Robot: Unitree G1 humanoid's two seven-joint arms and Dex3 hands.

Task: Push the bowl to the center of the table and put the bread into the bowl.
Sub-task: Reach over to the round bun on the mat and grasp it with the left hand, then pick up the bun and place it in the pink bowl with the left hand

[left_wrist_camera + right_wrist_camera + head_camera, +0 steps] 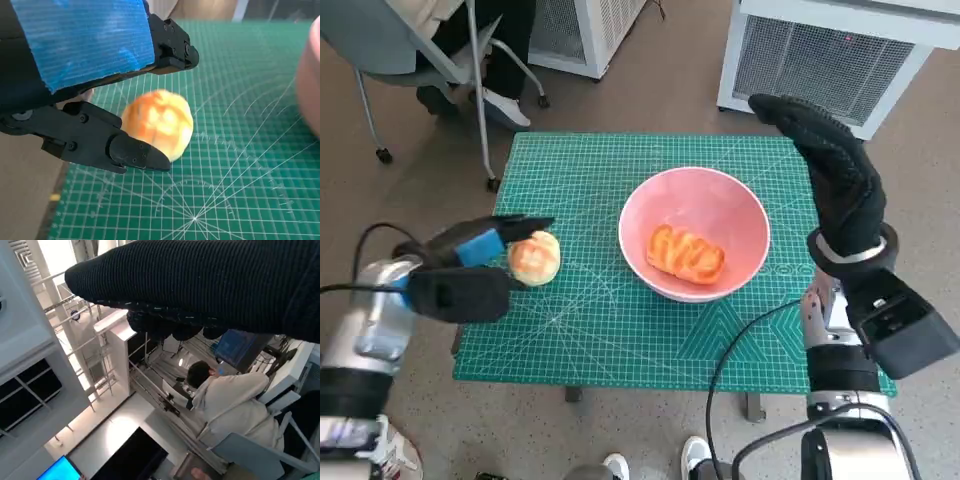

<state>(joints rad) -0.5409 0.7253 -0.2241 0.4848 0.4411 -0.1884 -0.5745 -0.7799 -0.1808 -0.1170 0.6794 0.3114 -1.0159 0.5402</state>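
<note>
Bread (pixel 534 258), a round golden bun, sits on the green cutting mat (pixel 590 330) well left of the pink bowl (pixel 694 232), near the mat's left edge. The left hand (pixel 470 272) brackets it: one black finger (pixel 172 47) reaches over the far side, another (pixel 132 152) lies along the near side, with the bun between them. Whether they press on it I cannot tell. The bowl stands near the mat's middle and already holds a glazed, ridged pastry (pixel 686 254). The right hand (pixel 835 175) is raised right of the bowl, fingers straight and together, holding nothing. No readable writing shows.
</note>
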